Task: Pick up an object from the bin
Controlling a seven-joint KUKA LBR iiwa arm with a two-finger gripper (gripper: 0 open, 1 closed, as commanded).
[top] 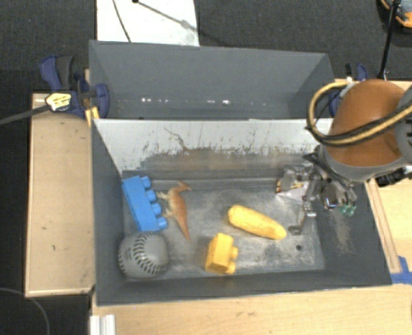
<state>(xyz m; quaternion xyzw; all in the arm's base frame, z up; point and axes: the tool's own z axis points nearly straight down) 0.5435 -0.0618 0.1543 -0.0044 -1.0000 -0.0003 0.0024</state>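
Observation:
My gripper (pixel 289 206) hangs low at the right side of the bin, open, with nothing between its fingers. Just to its left lies a yellow oblong thing like a corn cob (pixel 256 222), its right end close to the lower fingertip (pixel 295 227) but apart from it. Left of that and nearer the front sits a small yellow toy block (pixel 221 253).
An orange toy dinosaur (pixel 178 206) lies near the middle left, beside a blue building brick (pixel 143 202) against the left wall. A grey ribbed ball (pixel 143 254) rests in the front left corner. The arm with its orange cover reaches in over the right rim.

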